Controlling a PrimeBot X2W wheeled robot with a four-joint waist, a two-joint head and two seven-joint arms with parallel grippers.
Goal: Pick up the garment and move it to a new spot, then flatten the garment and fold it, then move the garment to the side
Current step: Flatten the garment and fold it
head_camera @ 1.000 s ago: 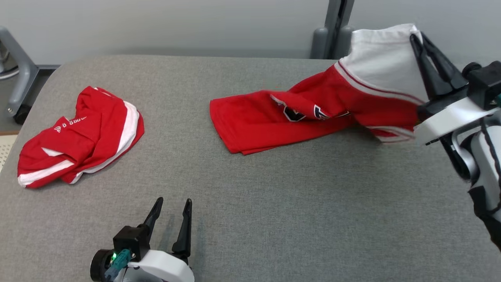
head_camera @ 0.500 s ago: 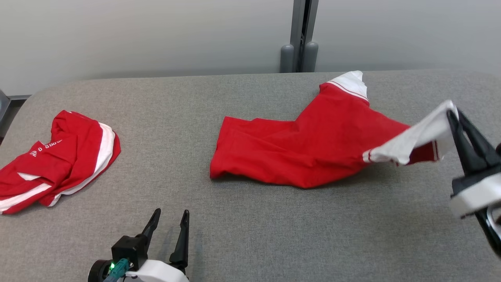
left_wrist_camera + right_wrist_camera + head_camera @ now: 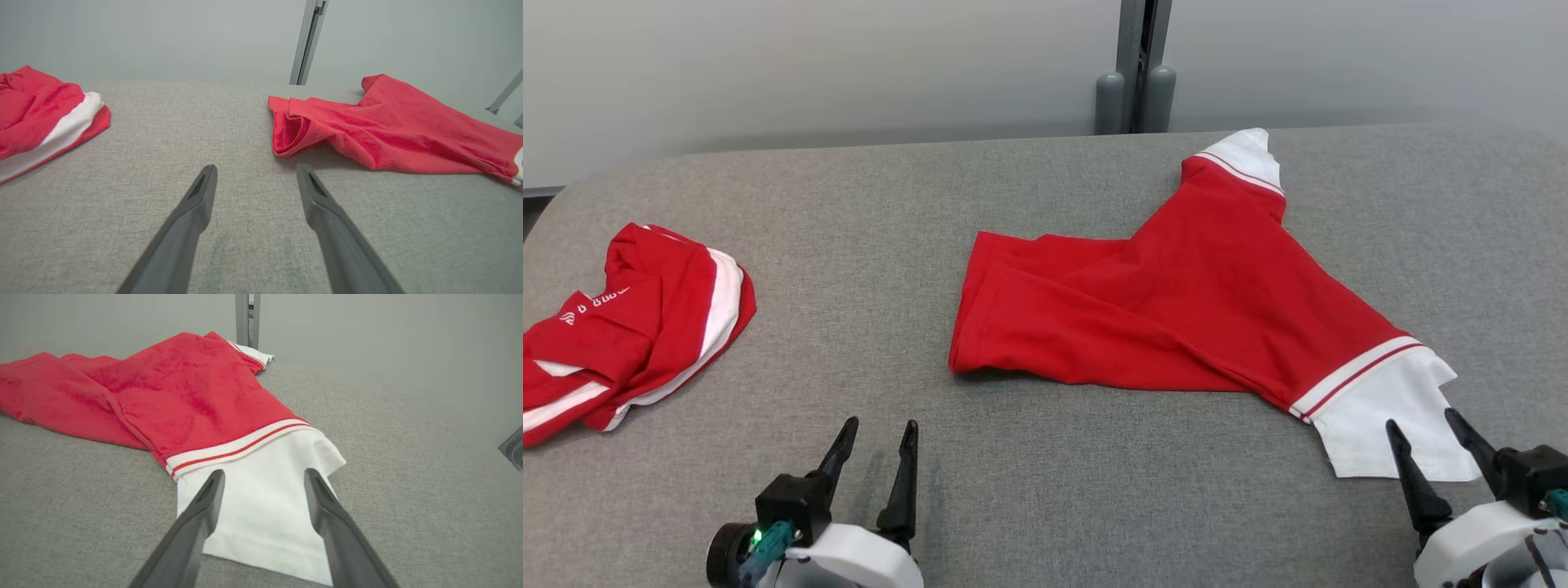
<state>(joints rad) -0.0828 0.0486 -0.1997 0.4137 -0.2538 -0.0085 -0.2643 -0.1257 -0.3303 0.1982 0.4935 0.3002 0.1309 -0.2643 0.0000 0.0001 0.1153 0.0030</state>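
The left gripper [image 3: 882, 423] hovers low over the near desk [image 3: 1045, 490], jaws spread as before. The right gripper [image 3: 1419, 418], pinching the white sleeve [image 3: 1372, 408] a moment ago, has released it, jaws spread. The garment [image 3: 1176, 302] now lies flat mid-desk, with a crumpled red garment [image 3: 645, 310] at the left.

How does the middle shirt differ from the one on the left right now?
The middle shirt lies spread out, sleeves splayed; the left shirt is bunched in a heap. The middle shirt shows plain red cloth; the left shirt shows white lettering. Both are red with white trim, resting on the gray table.
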